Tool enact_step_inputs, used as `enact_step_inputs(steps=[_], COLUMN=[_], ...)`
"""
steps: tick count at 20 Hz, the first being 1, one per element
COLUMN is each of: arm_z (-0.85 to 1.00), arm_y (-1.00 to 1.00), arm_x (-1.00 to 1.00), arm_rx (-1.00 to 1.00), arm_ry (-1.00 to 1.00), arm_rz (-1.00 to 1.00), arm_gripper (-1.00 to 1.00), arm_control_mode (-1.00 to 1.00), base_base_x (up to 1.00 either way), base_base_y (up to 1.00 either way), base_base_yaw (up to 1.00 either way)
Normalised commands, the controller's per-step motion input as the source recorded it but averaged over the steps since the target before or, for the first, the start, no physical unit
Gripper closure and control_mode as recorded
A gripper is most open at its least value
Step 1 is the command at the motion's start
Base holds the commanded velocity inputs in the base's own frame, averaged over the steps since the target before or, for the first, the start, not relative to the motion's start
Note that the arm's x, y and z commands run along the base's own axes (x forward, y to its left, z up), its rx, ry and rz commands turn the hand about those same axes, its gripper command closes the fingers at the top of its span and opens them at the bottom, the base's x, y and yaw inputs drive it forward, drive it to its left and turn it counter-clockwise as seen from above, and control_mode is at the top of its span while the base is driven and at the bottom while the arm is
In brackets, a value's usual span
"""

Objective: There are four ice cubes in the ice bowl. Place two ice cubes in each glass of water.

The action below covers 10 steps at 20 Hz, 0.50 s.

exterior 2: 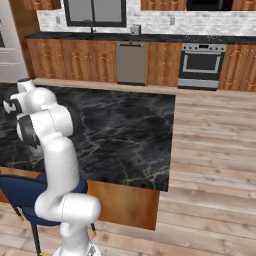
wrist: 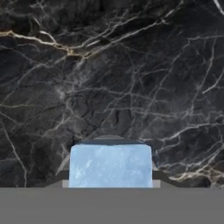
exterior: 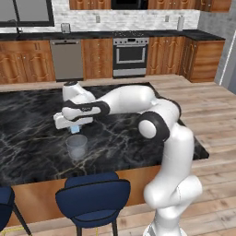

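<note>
A pale-blue ice cube (wrist: 110, 165) sits between my gripper's (wrist: 110, 178) two fingertips, which are shut on its sides. In the left base view the gripper (exterior: 73, 128) hangs over the black marble counter with the ice cube (exterior: 73, 131) under the hand. It is just above and slightly behind a clear glass of water (exterior: 77, 146) that stands upright near the counter's front. The hand view looks down past the cube onto bare marble. The ice bowl is out of view.
The dark marble island counter (exterior: 32, 156) runs left and back from the glass. A blue stool (exterior: 94, 193) stands at its front edge, and part of another one (exterior: 4, 198) shows at far left. Wooden cabinets and an oven (exterior: 130, 56) line the back wall.
</note>
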Motion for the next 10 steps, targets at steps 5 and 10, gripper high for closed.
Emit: enact_step_inputs(steps=[5, 10], arm_z=[-0.53, -0.53], arm_y=[0.15, 0.06], arm_x=[0.17, 0.09], arm_rx=[0.00, 0.00], arm_ry=[0.03, 0.02], arm_rz=[0.00, 0.00], arm_gripper=[1.00, 1.00], arm_control_mode=[-1.00, -1.00], base_base_x=[0.00, 0.00], base_base_y=[0.00, 0.00], base_base_yaw=[0.00, 0.00])
